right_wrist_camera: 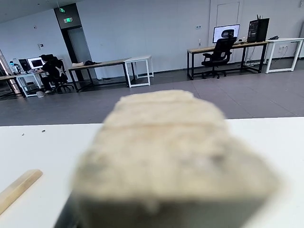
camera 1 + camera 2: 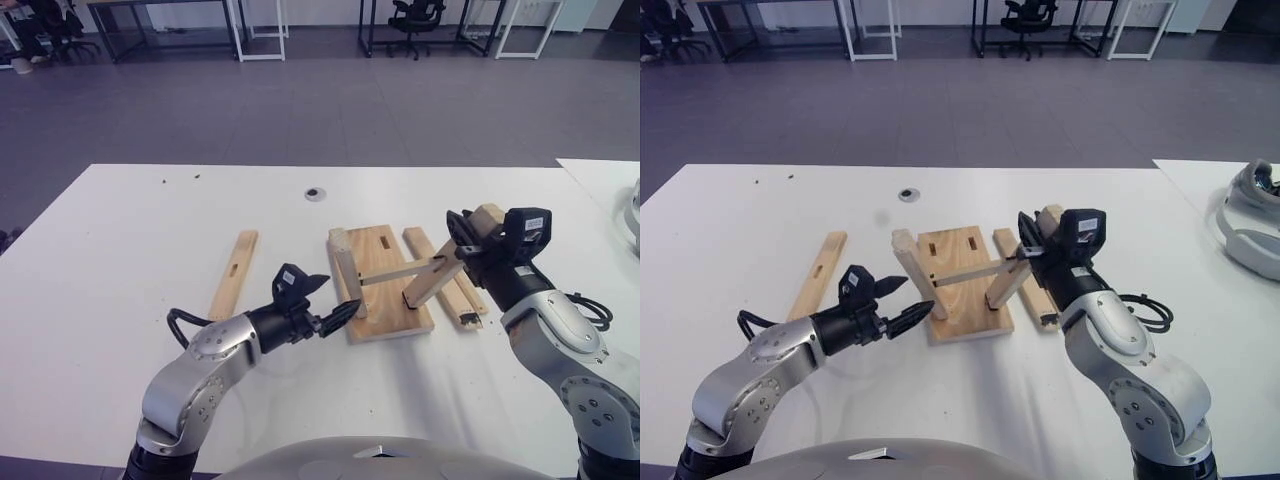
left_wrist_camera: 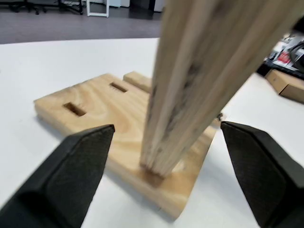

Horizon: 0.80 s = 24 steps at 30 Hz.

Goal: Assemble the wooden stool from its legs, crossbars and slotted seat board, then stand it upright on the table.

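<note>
Right now the left gripper (image 2: 343,293) is hanging open, its fingers (image 3: 71,166) flanking the foot of the upright leg (image 2: 348,268) without touching it. That leg is standing on the near left corner of the slotted seat board (image 2: 392,305), which is lying flat on the white table (image 2: 120,240). The right gripper (image 2: 466,246) is clamping the upper end of the tilted leg (image 2: 432,280). A thin crossbar (image 2: 398,272) is joining the two legs.

The step seems to be seating this leg pair into the board. Doing it well likely means the left fingers closing low on the upright leg and holding it plumb. The right arm would then be swinging its leg down gently, so the crossbar joints are not being pried apart.

A spare leg (image 2: 418,243) is lying just beside the board's right edge, under the tilted leg, and may be crowding that descent. Another slotted leg (image 2: 234,274) is lying well apart on the left.
</note>
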Each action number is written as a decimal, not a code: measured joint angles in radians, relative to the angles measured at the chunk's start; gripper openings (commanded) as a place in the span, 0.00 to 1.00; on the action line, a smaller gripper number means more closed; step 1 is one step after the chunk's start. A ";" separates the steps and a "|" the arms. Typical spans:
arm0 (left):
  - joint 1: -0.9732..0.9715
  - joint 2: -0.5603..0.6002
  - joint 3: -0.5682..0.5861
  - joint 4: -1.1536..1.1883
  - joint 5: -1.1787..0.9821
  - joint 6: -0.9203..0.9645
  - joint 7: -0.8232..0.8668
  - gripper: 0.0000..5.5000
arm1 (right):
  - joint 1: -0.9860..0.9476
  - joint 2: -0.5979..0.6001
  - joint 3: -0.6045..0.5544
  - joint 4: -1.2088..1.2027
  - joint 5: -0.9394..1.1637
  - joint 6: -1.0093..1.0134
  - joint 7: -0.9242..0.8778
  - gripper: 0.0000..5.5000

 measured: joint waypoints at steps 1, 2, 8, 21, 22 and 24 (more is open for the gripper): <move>-0.005 -0.001 -0.002 -0.005 -0.003 0.008 0.006 0.75 | 0.002 0.000 0.000 0.006 -0.001 0.001 0.000 0.19; -0.011 -0.001 -0.006 -0.011 -0.004 0.013 0.016 0.75 | 0.002 -0.002 0.002 0.007 -0.003 0.001 0.003 0.19; -0.119 -0.016 -0.075 -0.029 0.020 0.055 0.113 0.75 | 0.029 -0.109 0.063 0.032 -0.048 0.099 0.124 0.42; -0.115 -0.038 -0.171 0.073 0.116 -0.005 0.194 0.75 | -0.059 -0.155 0.155 0.024 -0.201 0.122 0.285 0.51; -0.115 -0.044 -0.167 0.074 0.116 -0.003 0.194 0.75 | -0.059 -0.157 0.156 0.024 -0.213 0.120 0.294 0.51; -0.115 -0.068 -0.140 0.071 0.102 0.011 0.195 0.75 | -0.059 -0.120 0.136 0.039 -0.232 0.092 0.328 0.51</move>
